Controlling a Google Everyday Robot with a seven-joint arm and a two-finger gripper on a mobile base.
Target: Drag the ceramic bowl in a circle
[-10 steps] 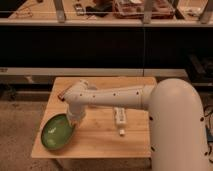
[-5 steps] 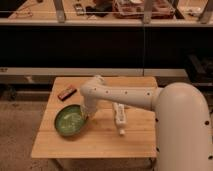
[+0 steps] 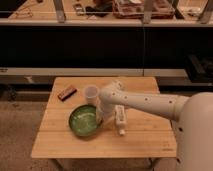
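**Closed gripper at the bowl's rim, mid-table**

The ceramic bowl (image 3: 84,120) sits on the wooden tabletop (image 3: 60,142), left of centre and a little nearer the front edge than the back. Its green inside faces up. The robot's white arm (image 3: 150,104) reaches in from the right side and bends down over the table. The gripper (image 3: 101,118) comes down at the bowl's right rim with its fingers closed together; whether they pinch the rim cannot be told. A small white cup (image 3: 91,93) stands just behind the bowl, toward the back edge. A dark flat object (image 3: 66,93) lies near the back left corner. A white bottle-like item (image 3: 120,118) lies right of the bowl, beside the gripper.
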